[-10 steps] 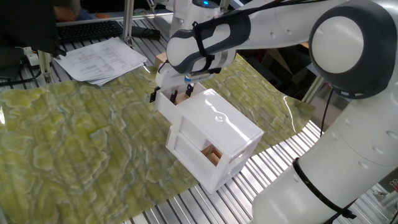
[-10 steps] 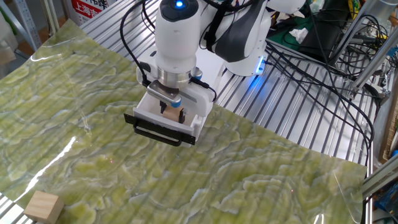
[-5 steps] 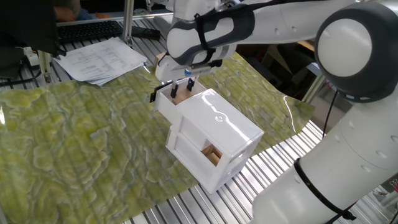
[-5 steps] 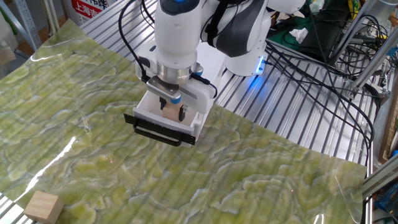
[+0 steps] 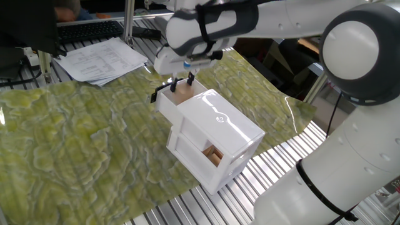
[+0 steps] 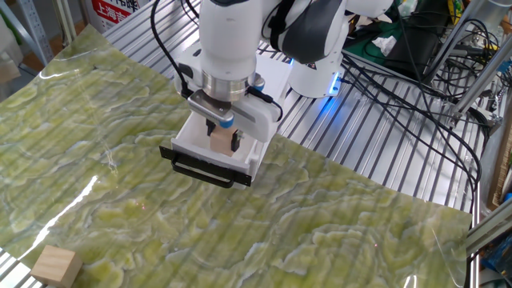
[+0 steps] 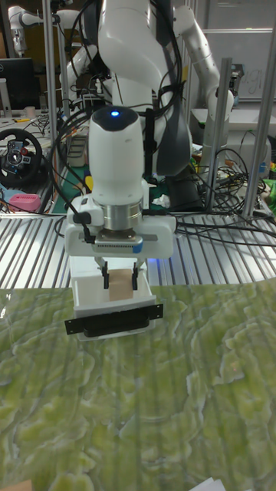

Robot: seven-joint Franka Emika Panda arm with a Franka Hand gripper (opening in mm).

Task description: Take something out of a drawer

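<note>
The small pale-tan wooden cube (image 6: 219, 141) is still inside the open upper drawer (image 6: 192, 146). My gripper (image 7: 119, 287) is shut on the cube, one finger on each side. The drawer is pulled out of the white box (image 5: 215, 131), with its black handle (image 6: 205, 169) at the front. In one fixed view the cube (image 5: 182, 92) shows between the fingers inside the drawer. The arm hides the back of the drawer.
An orange-brown block (image 5: 213, 155) sits in the lower drawer. A loose wooden block (image 6: 54, 266) lies on the green mat at the near left corner. Papers (image 5: 103, 59) and a keyboard (image 5: 87, 30) lie beyond the mat. Cables (image 6: 400, 72) run over the ribbed metal table.
The gripper has risen straight up with the cube in it, lifting the cube from the drawer floor but not yet clear of the rim. The drawer and box have not moved.
</note>
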